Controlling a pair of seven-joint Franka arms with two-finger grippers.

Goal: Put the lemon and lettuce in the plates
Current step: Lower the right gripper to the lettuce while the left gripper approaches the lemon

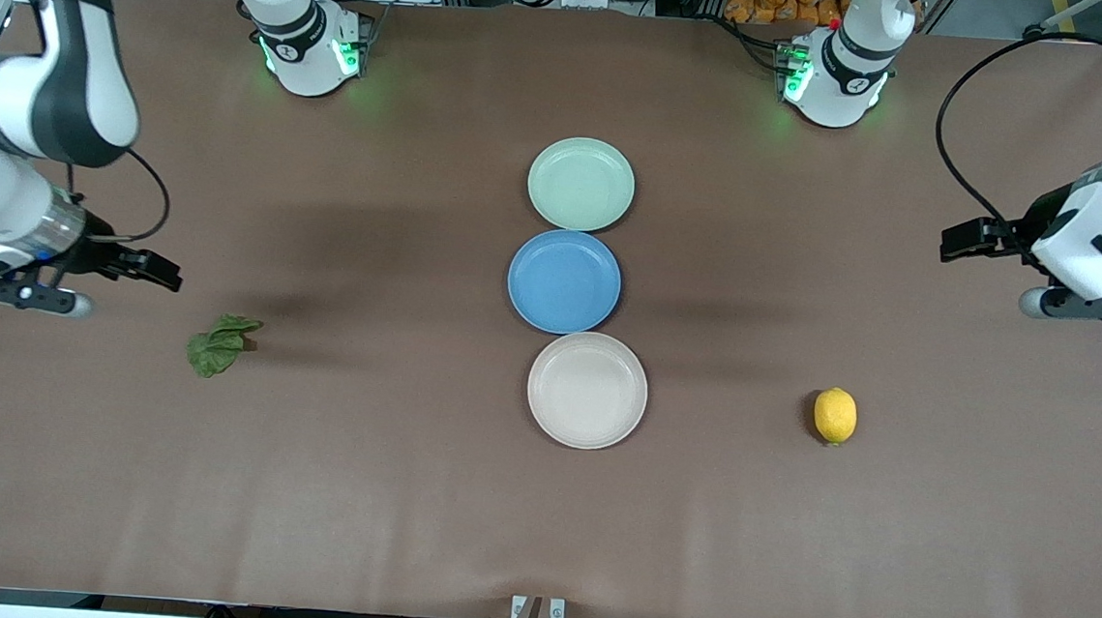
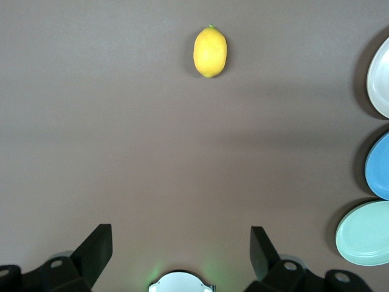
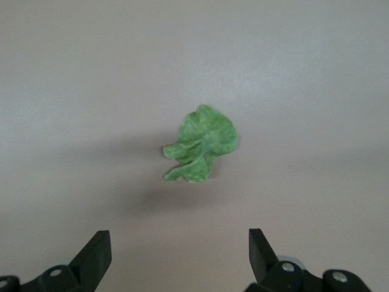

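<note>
The yellow lemon point(image 1: 834, 415) point(image 2: 209, 52) lies on the brown table toward the left arm's end. The dark green lettuce point(image 1: 219, 344) point(image 3: 202, 145) lies toward the right arm's end. A mint green plate point(image 1: 581, 183) point(image 2: 364, 234) and a cream-white plate point(image 1: 587, 389) point(image 2: 382, 79) sit in a row at the table's middle, both empty. My left gripper point(image 1: 968, 239) point(image 2: 181, 234) hangs open above the table, well short of the lemon. My right gripper point(image 1: 151, 267) point(image 3: 179, 238) hangs open above the table close to the lettuce, holding nothing.
A blue plate point(image 1: 564, 281) point(image 2: 380, 167) sits between the mint and cream plates, touching or nearly touching both. The two arm bases point(image 1: 312, 50) point(image 1: 834, 77) stand along the table's edge farthest from the front camera.
</note>
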